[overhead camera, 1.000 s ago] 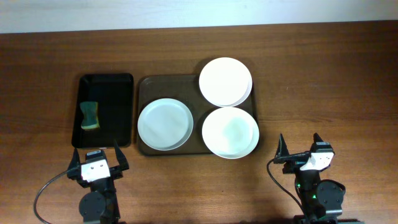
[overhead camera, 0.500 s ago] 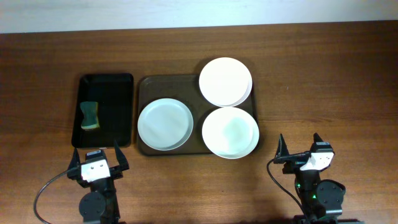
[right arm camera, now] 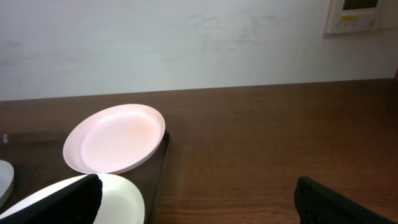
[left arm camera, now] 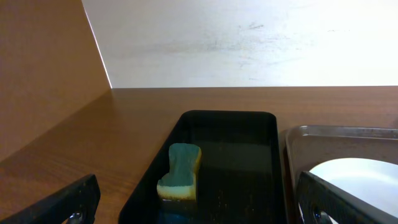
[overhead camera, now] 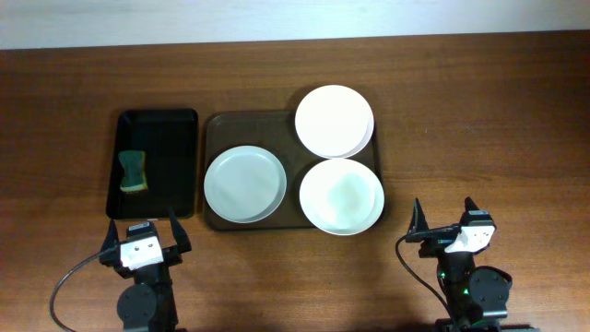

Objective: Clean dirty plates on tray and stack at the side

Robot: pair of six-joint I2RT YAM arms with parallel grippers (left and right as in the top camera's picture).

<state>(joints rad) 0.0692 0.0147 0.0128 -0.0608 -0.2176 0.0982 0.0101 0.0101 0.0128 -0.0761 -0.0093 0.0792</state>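
Three white plates lie on the dark brown tray (overhead camera: 217, 127): a pale bluish one (overhead camera: 244, 184) at its left, one (overhead camera: 341, 195) at the front right and one (overhead camera: 334, 121) at the back right, overhanging the rim. The back right plate (right arm camera: 115, 147) and the front right plate (right arm camera: 118, 199) show in the right wrist view, the left plate (left arm camera: 354, 174) in the left wrist view. My left gripper (overhead camera: 146, 238) is open and empty near the table's front edge. My right gripper (overhead camera: 443, 223) is open and empty, just right of the tray's front corner.
A narrow black tray (overhead camera: 159, 164) stands left of the brown tray and holds a green and yellow sponge (overhead camera: 135, 171), which also shows in the left wrist view (left arm camera: 180, 171). Bare wooden table lies to the right (overhead camera: 479, 138).
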